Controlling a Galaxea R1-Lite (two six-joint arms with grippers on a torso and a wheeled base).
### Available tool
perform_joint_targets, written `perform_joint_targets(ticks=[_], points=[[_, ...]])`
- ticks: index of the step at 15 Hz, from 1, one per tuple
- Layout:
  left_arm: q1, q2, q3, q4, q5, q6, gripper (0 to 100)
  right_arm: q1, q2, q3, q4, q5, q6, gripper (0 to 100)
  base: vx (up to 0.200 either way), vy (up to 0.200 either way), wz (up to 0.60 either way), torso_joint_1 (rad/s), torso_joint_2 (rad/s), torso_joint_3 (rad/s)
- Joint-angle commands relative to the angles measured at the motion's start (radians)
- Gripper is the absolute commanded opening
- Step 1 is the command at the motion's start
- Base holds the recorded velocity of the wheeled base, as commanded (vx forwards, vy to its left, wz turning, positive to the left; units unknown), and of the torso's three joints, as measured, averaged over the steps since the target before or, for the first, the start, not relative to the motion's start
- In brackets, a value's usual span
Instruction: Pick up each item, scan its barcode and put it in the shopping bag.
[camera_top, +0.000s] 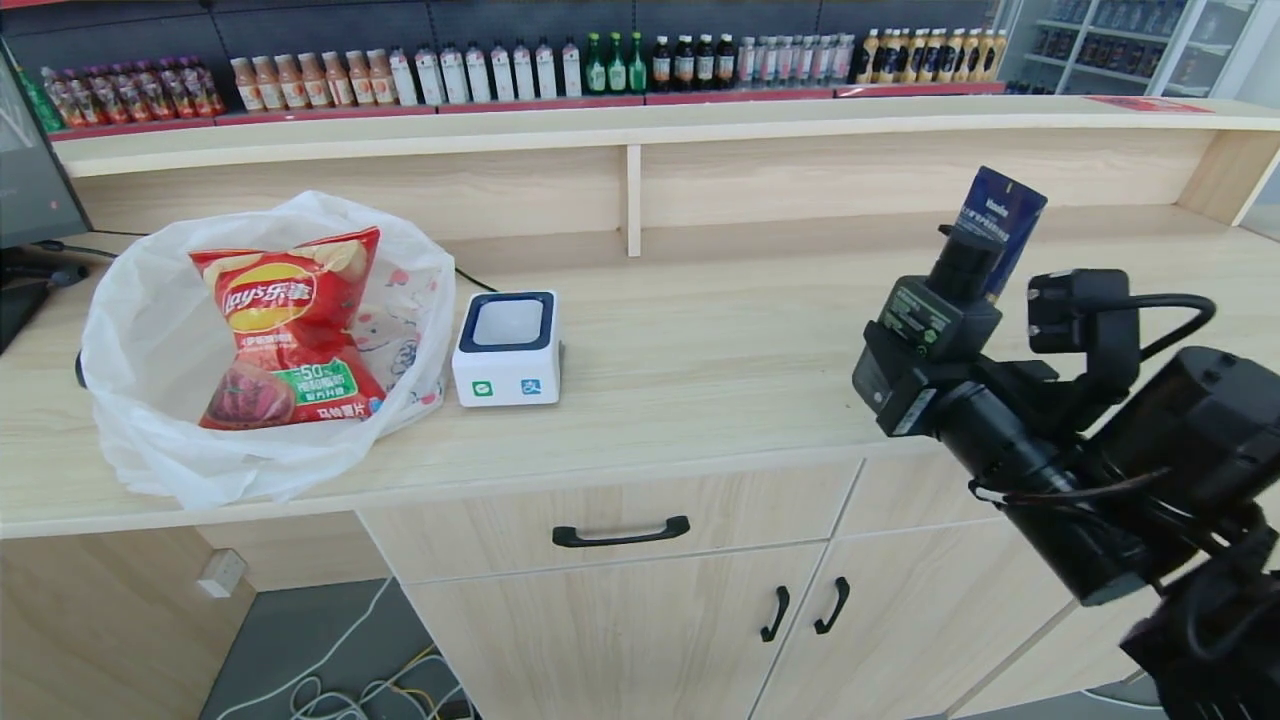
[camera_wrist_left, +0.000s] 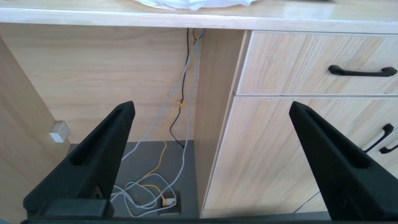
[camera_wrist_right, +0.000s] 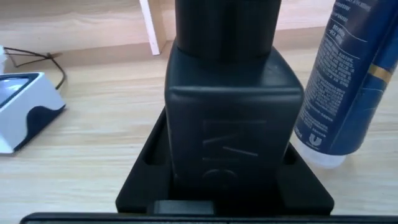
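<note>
A blue tube (camera_top: 1003, 225) stands upright at the right of the bench (camera_top: 700, 330), leaning slightly right. In the right wrist view its pale cap end (camera_wrist_right: 323, 152) points down at the wood. The right arm rises from the near right, bent at the wrist. The right claw (camera_top: 950, 290) holds a black bottle up in the air, in front of the tube. This claw is narrow, gripping the bottle and not the tube.

The left claw (camera_wrist_left: 211, 168) is held in front of the bench, higher than its top, with its fingers (camera_wrist_left: 93, 162) spread wide and nothing between them. It faces the cabinet front (camera_wrist_left: 298, 143) and loose cables (camera_wrist_left: 155, 186) on the floor.

At the left of the bench sits the white plastic shopping bag (camera_top: 130, 330), mouth open. Inside it a red bag of crisps (camera_top: 285, 330) leans upright. Just right of the bag stands the small white and blue scanner (camera_top: 507, 350), window facing up. A shelf of bottles (camera_top: 600, 65) runs along the far wall.
</note>
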Motion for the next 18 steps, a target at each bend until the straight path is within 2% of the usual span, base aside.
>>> perform_joint_targets(ticks=[1,5,13,15,18], points=[[0.000,0.000,0.000,0.000,0.000,0.000,100,0.024,-0.149,0.089,0.003,0.014,0.000,0,0.000,0.000,0.00,0.000,0.00,0.000],[0.000,0.000,0.000,0.000,0.000,0.000,100,0.136,-0.312,0.261,0.011,0.033,0.018,0,0.000,0.000,0.00,0.000,0.00,0.000],[0.000,0.000,0.000,0.000,0.000,0.000,100,0.167,-0.344,0.267,0.014,0.052,0.020,0,0.000,0.000,0.00,0.000,0.00,0.000],[0.000,0.000,0.000,0.000,0.000,0.000,100,0.176,-0.341,0.282,0.014,0.087,0.041,0,0.000,0.000,0.00,0.000,0.00,0.000],[0.000,0.000,0.000,0.000,0.000,0.000,100,0.288,-0.302,0.305,0.011,0.103,0.152,0,0.000,0.000,0.00,0.000,0.00,0.000]])
